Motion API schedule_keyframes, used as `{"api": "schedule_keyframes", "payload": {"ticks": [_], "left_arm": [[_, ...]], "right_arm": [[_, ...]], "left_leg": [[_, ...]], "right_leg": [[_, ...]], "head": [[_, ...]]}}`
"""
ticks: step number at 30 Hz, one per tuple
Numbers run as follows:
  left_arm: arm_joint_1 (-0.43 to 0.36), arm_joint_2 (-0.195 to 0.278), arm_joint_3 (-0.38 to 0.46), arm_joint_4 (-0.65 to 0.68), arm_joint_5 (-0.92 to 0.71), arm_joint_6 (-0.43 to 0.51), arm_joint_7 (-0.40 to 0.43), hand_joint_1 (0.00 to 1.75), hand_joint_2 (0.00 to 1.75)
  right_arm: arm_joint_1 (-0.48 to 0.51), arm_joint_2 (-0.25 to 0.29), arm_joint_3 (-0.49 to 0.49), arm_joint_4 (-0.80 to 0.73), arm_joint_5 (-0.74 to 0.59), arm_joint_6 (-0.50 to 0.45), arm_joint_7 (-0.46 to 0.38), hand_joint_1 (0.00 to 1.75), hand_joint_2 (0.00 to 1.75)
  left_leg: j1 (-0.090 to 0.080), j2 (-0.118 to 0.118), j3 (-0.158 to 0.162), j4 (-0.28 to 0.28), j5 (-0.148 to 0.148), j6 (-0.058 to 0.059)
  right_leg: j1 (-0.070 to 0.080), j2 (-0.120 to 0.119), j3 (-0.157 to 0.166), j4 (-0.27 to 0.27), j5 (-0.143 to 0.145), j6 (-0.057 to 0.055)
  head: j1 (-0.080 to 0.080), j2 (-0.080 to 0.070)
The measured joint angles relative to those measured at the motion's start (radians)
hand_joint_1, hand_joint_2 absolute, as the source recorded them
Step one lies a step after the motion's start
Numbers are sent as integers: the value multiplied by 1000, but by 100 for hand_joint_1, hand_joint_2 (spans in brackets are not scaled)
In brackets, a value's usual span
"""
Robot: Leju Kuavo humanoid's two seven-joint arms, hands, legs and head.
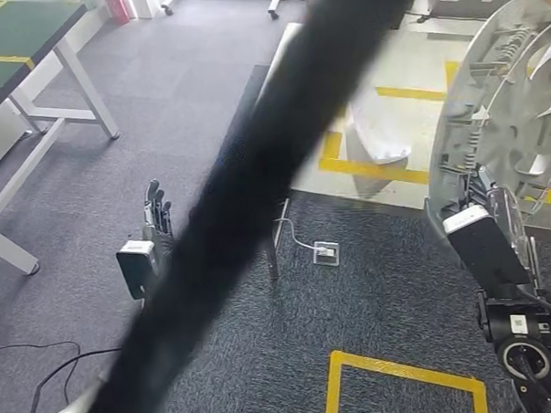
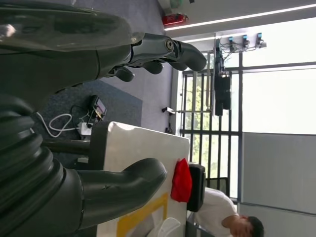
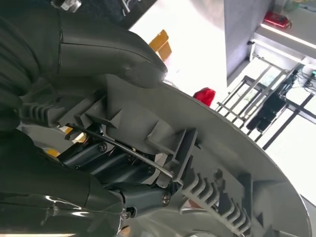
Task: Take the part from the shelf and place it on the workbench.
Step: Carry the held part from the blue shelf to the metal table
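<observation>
The part (image 1: 510, 105) is a large pale grey plastic disc with ribs and springs, held upright at the right of the head view. My right hand (image 1: 491, 211) grips its lower rim. In the right wrist view the thumb (image 3: 111, 52) presses on the rim of the part (image 3: 223, 148) and the dark fingers (image 3: 111, 163) lie under its ribbed side. My left hand (image 1: 155, 225) hangs low over the carpet, holding nothing. Its thumb (image 2: 123, 185) and fingers (image 2: 164, 49) stand apart. A white-topped bench (image 1: 391, 64) with yellow tape lines stands ahead, left of the part.
A blurred black bar (image 1: 259, 198) crosses the head view diagonally, close to the camera. A white curved piece (image 1: 377, 138) lies on the bench. A green-topped table (image 1: 16, 35) stands far left. A floor socket (image 1: 326, 253), cables and a yellow tape square (image 1: 404, 375) mark the carpet. A person (image 2: 231, 222) sits beyond the bench.
</observation>
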Motion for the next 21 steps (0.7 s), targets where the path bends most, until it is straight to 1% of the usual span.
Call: {"api": "schedule_keyframes", "payload": {"ticks": [1,2,3,4,6,10,14,16,21], "left_arm": [[0,0,-1,0,-1,3,0,0,175],[0,1,-1,0,-3,7,0,0,175],[2,2,-2,-1,-4,11,0,0,175],[3,3,-3,-1,-4,14,0,0,175],[5,5,-5,-2,-6,18,0,0,175],[11,10,-6,-3,-12,27,1,0,175],[21,12,-6,-3,-17,31,4,0,175],[26,12,-6,-3,-18,31,6,0,175],[27,12,-6,-3,-19,31,7,0,175]], "right_arm": [[-2,0,0,1,0,0,0,175,175],[-4,0,0,3,-1,0,1,175,175],[-5,0,0,5,-2,1,2,175,175],[-6,0,1,7,-2,1,2,175,175],[-7,0,1,12,-3,0,4,175,175],[-8,0,2,20,-9,-4,11,175,175],[-2,0,1,32,-23,-19,15,175,175],[4,0,1,38,-31,-24,13,175,175],[5,0,-5,46,-52,-29,-3,175,175]], "left_leg": [[-1,0,-3,5,-5,-5],[-2,-1,-10,11,-8,-10],[-3,-1,-16,14,-10,-11],[-4,-1,-20,14,-11,-11],[-5,-1,-27,12,-8,-6],[-6,-1,-29,7,-3,-4],[-3,1,-27,-1,0,-6],[0,1,-23,-3,-1,-9],[1,2,-23,-3,1,-15]], "right_leg": [[3,0,3,-20,4,-5],[5,1,3,-22,-1,-10],[4,1,2,-19,2,-13],[3,2,-4,-18,3,-12],[1,4,-11,-17,7,-9],[1,6,-20,-19,7,-11],[7,7,-18,-19,5,-21],[9,7,-14,-20,5,-25],[10,6,-12,-20,8,-31]], "head": [[-1,0],[-1,0],[-2,0],[-4,0],[-5,0],[-8,0],[-7,0],[-6,0],[-6,0]]}}
